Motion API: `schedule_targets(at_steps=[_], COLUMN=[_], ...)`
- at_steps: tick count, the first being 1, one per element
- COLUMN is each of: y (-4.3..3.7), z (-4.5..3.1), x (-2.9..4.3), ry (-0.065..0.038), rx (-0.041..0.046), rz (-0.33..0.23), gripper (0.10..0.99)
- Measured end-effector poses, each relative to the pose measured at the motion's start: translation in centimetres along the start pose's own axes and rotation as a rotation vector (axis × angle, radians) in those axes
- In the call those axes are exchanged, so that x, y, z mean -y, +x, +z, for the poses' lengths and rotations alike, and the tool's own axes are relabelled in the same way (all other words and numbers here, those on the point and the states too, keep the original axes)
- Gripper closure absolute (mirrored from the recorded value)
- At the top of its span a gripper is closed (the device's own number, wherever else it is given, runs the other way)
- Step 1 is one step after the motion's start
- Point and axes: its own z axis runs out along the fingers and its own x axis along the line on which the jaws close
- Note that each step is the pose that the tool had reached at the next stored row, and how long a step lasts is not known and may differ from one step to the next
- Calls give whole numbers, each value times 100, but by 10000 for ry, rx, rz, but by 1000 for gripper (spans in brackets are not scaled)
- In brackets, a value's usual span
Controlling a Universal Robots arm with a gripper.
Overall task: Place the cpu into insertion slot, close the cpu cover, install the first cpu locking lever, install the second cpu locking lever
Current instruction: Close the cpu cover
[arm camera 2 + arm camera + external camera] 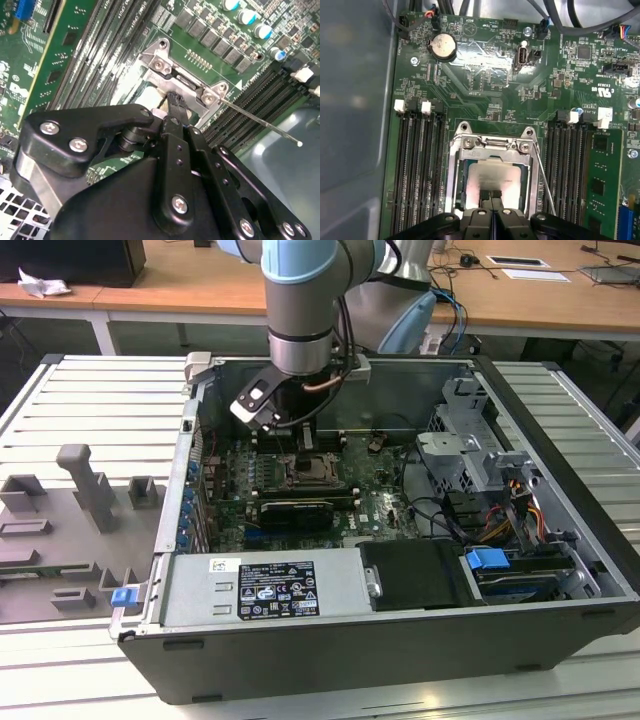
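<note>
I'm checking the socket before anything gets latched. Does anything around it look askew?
Yes: one thin locking lever runs at a slant beside the cpu cover, its free end out over the memory slots rather than lying along the frame. The cpu sits square.

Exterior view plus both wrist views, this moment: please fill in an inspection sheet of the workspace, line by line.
Surface: slatted metal table carrying an open computer case; green motherboard inside.
Job's things: cpu sits in the insertion slot; cpu cover lies down around it; a thin locking lever juts free over the memory slots.
Clutter: grey fixture blocks on the table, at the exterior view's left.
Grippers: gripper shut, tips low at the cpu's edge.
Cables: coloured wire bundle inside the case, at the exterior view's right, apart from the socket.
Surroundings: wooden desks behind the table.
</note>
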Motion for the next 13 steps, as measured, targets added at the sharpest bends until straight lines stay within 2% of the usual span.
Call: schedule_targets(at_steps=[3,5,9,13], y=[1,1,-7,-10], z=[-90,-94,-89,-87], x=[-6,-11,-112,-149], ry=[3,7,63,79], rx=[6,5,2,0], rz=[-2,-1,-3,-3], gripper=[980,980,980,980])
